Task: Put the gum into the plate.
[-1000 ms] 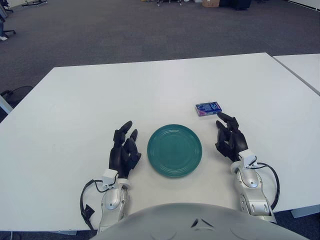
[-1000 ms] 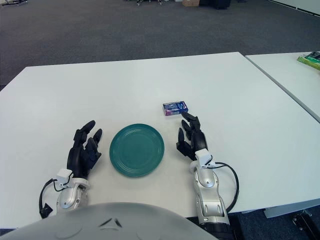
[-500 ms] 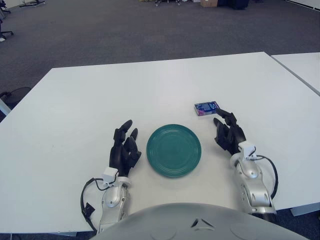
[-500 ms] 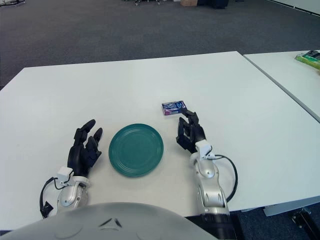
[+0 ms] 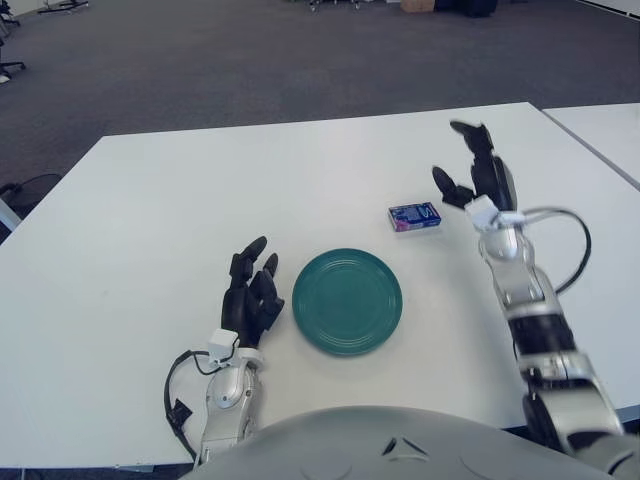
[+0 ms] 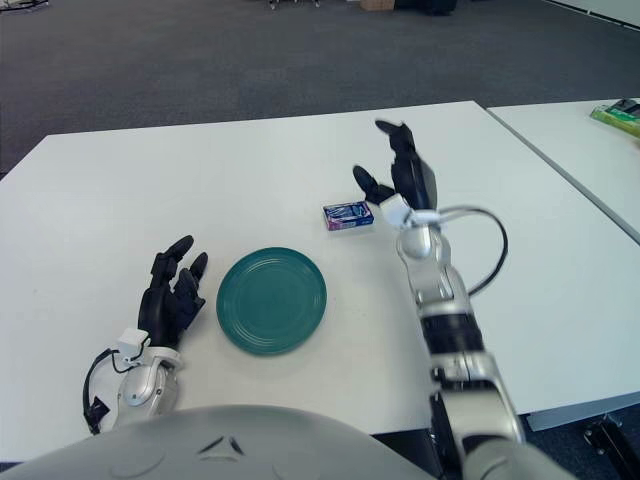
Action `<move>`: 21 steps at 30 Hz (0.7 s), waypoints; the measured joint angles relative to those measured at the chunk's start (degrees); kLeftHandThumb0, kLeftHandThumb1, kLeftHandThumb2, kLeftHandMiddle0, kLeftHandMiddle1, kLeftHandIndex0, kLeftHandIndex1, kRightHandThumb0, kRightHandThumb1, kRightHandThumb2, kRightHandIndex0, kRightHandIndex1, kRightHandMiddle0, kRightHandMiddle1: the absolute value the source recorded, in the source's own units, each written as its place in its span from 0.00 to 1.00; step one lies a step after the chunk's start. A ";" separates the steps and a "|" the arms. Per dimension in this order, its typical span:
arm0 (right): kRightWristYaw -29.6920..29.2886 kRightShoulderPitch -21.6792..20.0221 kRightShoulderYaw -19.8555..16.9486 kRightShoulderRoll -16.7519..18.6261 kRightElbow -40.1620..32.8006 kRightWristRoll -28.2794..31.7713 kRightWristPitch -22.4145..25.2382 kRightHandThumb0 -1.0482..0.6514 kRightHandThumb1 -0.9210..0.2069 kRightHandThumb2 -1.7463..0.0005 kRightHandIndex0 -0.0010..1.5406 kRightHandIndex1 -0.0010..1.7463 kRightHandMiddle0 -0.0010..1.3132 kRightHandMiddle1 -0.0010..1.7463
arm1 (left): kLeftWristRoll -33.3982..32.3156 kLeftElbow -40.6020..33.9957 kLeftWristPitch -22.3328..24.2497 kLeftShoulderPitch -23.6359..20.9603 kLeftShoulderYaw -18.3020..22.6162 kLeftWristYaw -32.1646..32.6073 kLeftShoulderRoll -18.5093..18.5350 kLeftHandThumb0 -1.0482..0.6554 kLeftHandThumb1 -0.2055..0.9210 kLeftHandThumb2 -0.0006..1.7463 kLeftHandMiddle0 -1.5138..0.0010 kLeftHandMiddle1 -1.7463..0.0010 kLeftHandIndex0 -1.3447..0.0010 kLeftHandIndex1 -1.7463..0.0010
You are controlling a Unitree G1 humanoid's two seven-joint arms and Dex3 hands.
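Note:
A small blue gum pack [image 5: 415, 216] lies flat on the white table [image 5: 180, 200], just beyond and to the right of the round teal plate [image 5: 347, 301]. My right hand [image 5: 474, 172] is raised above the table to the right of the gum, fingers spread, holding nothing and apart from the pack. My left hand [image 5: 249, 295] shows to the left of the plate, its fingers relaxed and empty.
A second white table [image 6: 590, 150] stands to the right across a narrow gap, with a green object [image 6: 620, 118] at its far edge. Grey carpet [image 5: 250, 60] lies beyond the table's far edge.
My right hand has lifted from beside the plate and swung forward and up to the right of the gum pack. The gum, plate and left hand have not moved.

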 measured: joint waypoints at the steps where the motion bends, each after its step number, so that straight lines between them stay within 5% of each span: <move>1: -0.68 -2.41 1.29 -0.51 2.36 -1.82 -0.20 0.19 0.00 0.62 0.20 0.00 0.00 0.43 | -0.17 0.04 -0.09 -0.04 0.00 -0.11 0.00 0.16 1.00 0.47 0.64 0.99 0.90 0.52; 5: -1.24 -11.77 6.50 -1.22 12.19 -7.46 0.22 0.19 0.00 0.64 0.19 0.00 0.00 0.44 | -0.31 0.15 -0.40 -0.14 -0.09 -0.23 -0.01 0.16 1.00 0.47 0.64 0.98 0.91 0.52; 10: -2.40 -18.53 10.88 -0.17 19.95 -10.20 0.30 0.19 0.00 0.66 0.20 0.01 0.00 0.44 | -0.31 0.26 -0.72 -0.22 -0.44 -0.49 0.02 0.16 1.00 0.47 0.64 0.98 0.91 0.52; 21: -5.05 -19.60 19.21 3.02 33.80 -12.60 -3.04 0.19 0.00 0.66 0.21 0.01 0.00 0.43 | -1.47 0.01 -0.90 0.15 -0.73 -0.93 0.03 0.16 1.00 0.47 0.64 0.98 0.92 0.52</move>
